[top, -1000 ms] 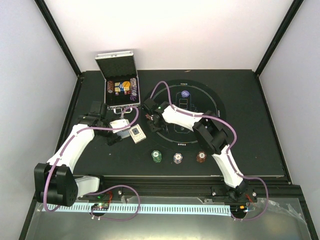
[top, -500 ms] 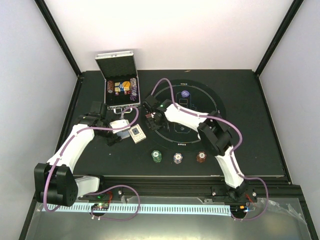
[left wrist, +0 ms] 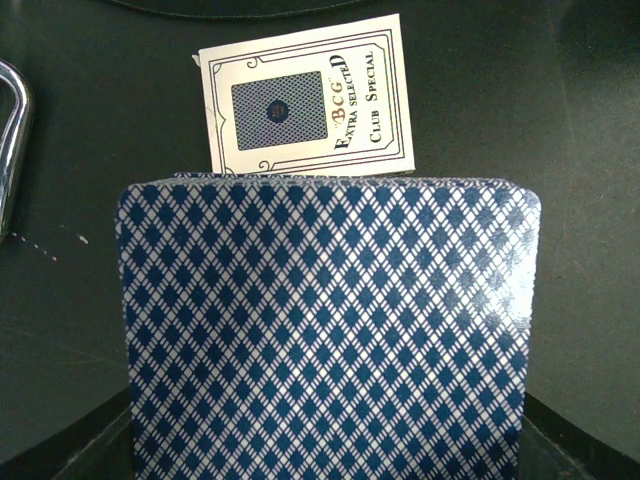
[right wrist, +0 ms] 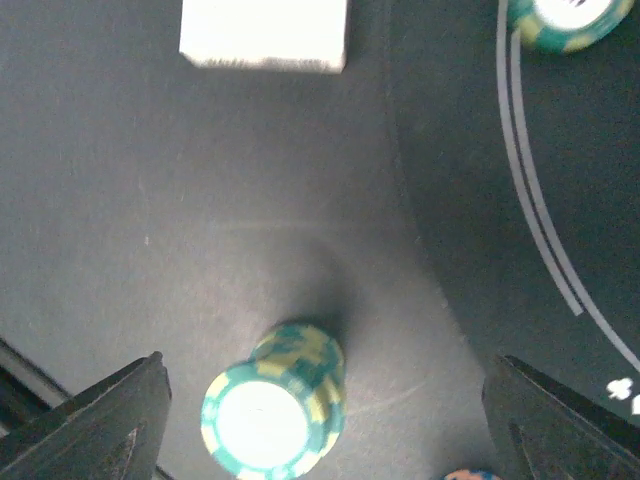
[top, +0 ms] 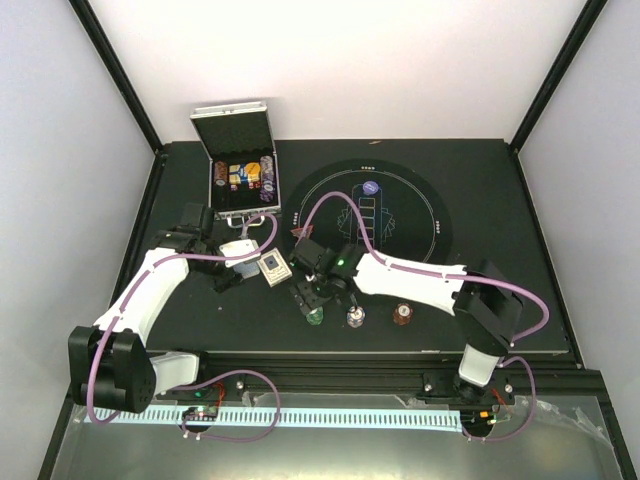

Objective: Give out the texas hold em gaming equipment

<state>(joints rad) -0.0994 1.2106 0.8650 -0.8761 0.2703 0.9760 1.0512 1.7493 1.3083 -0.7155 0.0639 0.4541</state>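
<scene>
Your right pincer [top: 312, 298] has swung off the mat [top: 420, 200] to the bench [top: 520, 300] front, open astride the green chip stack [right wrist: 275, 410], seemingly to grab it; your left pincer [top: 225, 268] clamps the card deck [left wrist: 325, 330] for dealing.

Left gripper [top: 230, 266] clamped; right gripper [right wrist: 330, 420] spread wide.
</scene>
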